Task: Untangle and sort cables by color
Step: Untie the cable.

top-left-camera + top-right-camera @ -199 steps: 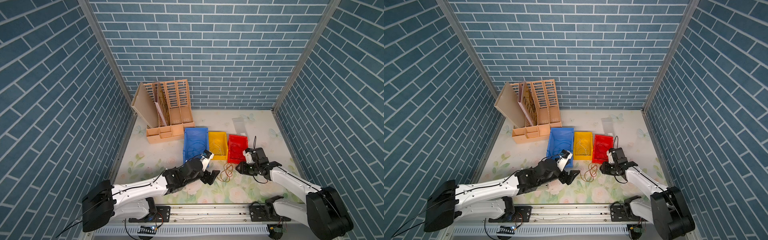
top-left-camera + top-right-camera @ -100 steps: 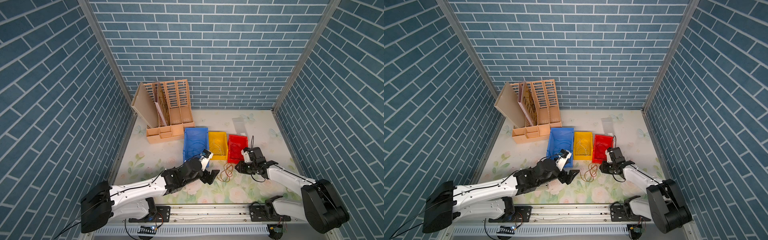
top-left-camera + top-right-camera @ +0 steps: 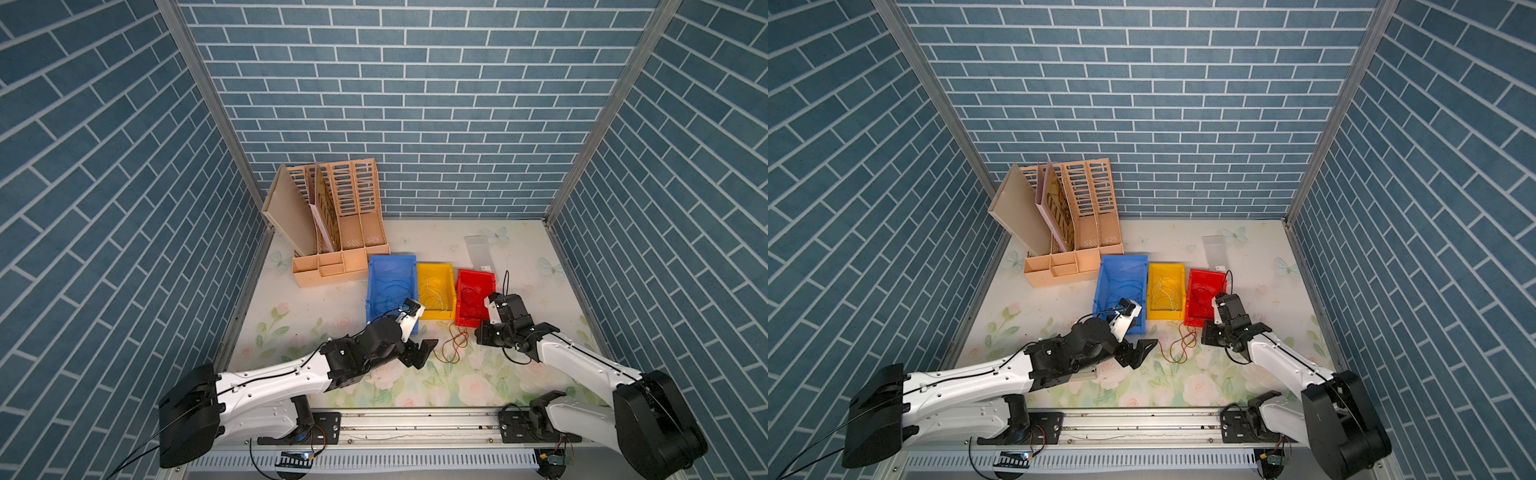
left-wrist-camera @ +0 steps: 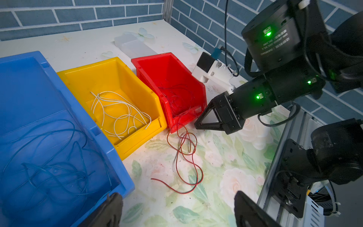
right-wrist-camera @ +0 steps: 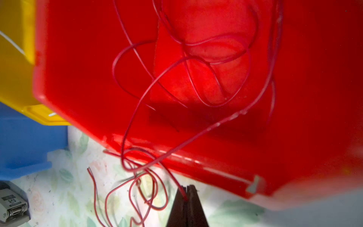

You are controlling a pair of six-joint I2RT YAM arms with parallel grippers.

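**A:** Which step of the sorting is in hand?

**B:** Judging by the layout, the last stray piece. Blue cables lie coiled in the blue bin and whitish cables in the yellow bin. A red cable is only partly inside the red bin. It spills over the bin's low front lip and loops across the worktop towards the front edge.

**A:** What are the arms doing?

**B:** The right end effector is pinched fully shut, with a strand of the red cable caught between its tips. It sits low, just in front of the red bin's lip. The left end effector is spread wide and holds nothing. It hovers in front of the blue bin, near the front edge.

**A:** Where is the cable relative to that grip?

**B:** The pinched strand runs from the tips up to the lip and into the bin. The loose loops lie on the worktop just beside the tips, between the two end effectors.

**A:** What does the next move call for?

**B:** Probably lifting the strand high enough for the loops to clear the lip, carrying it over the red bin, then letting go. The wire is thin and springy, so it may slip or snag.
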